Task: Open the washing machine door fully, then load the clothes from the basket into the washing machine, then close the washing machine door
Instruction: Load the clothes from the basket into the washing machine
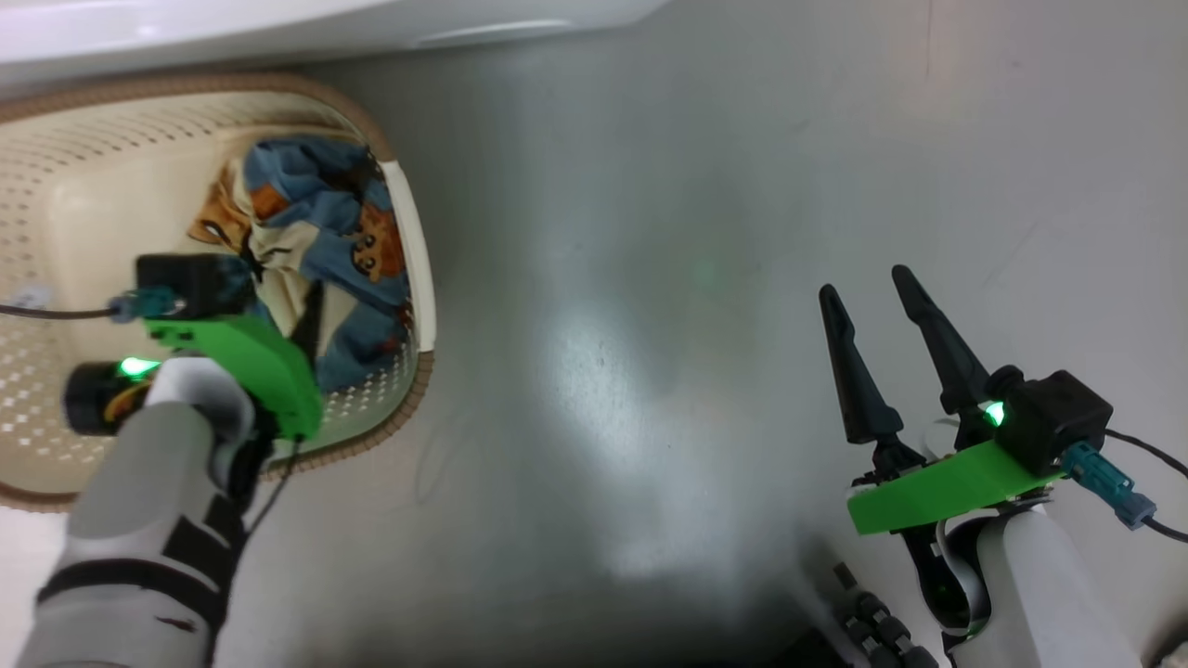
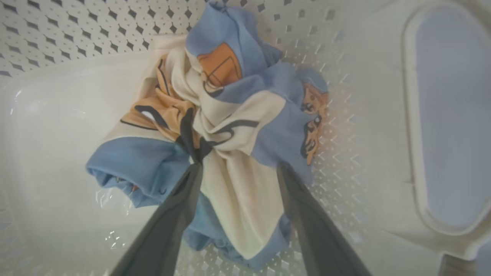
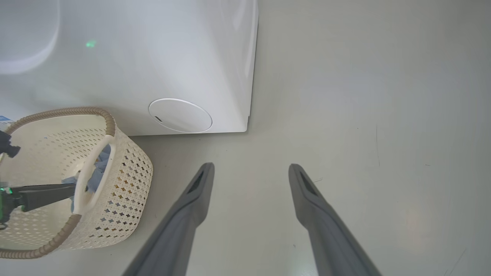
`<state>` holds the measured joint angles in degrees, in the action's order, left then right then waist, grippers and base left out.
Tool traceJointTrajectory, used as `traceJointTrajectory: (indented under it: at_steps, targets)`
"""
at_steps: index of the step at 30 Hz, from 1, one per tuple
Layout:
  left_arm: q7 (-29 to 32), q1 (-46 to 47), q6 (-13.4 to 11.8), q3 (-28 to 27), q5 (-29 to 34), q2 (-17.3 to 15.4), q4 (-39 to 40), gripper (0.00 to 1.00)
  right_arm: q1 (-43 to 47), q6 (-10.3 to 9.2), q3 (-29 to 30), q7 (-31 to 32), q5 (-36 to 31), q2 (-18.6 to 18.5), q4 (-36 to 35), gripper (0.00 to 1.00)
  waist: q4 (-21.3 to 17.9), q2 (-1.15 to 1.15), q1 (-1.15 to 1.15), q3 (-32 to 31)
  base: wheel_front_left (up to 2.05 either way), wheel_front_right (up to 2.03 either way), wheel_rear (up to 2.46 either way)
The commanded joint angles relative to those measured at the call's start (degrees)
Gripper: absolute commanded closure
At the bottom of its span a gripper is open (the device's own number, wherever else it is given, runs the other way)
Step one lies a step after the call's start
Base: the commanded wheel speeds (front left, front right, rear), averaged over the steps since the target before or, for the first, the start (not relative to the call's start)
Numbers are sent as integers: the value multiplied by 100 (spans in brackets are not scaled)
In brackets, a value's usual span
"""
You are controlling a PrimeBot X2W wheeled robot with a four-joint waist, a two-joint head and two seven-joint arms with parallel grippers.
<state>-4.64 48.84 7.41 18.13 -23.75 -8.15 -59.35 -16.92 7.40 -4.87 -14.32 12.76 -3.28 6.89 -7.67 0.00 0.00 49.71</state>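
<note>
The cream perforated basket (image 1: 93,204) with its brown rim stands on the floor at the upper left, just in front of the white washing machine (image 1: 278,28). Light-blue and cream clothes (image 1: 316,213) with orange prints lie bunched against its right wall. My left gripper (image 2: 238,166) is down inside the basket (image 2: 57,115), open, its two fingers above the clothes (image 2: 238,115) with the tips not yet touching the fabric. At the lower right my right gripper (image 1: 863,283) hangs open over the bare floor, holding nothing. The washing machine door is out of view.
The right wrist view has the washing machine (image 3: 153,57) front with its round white filter cap (image 3: 180,115), its corner to the right, and the basket (image 3: 122,180) standing close before it. Grey floor (image 1: 650,325) stretches between basket and right arm.
</note>
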Motion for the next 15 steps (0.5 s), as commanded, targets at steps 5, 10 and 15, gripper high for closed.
traceJointTrajectory:
  at_steps: [5, 10, 15]
  targets:
    - [-257, 149, -48, -13, 39, -321, -449, 0, 100, 9, -136, -68, 18, 35, -154, 0, -46, 0, 0, 239, 0, 0, 0]
    - [-347, 336, -49, -40, -40, -272, -771, 0, 112, 9, -146, -68, -4, 38, -174, 0, -27, 0, 0, 331, 0, 0, 0]
    - [-370, 564, -59, -289, -345, -209, -1023, 0, 124, 9, -157, -68, 0, 39, -197, 0, -53, 0, 0, 452, 0, 0, 0]
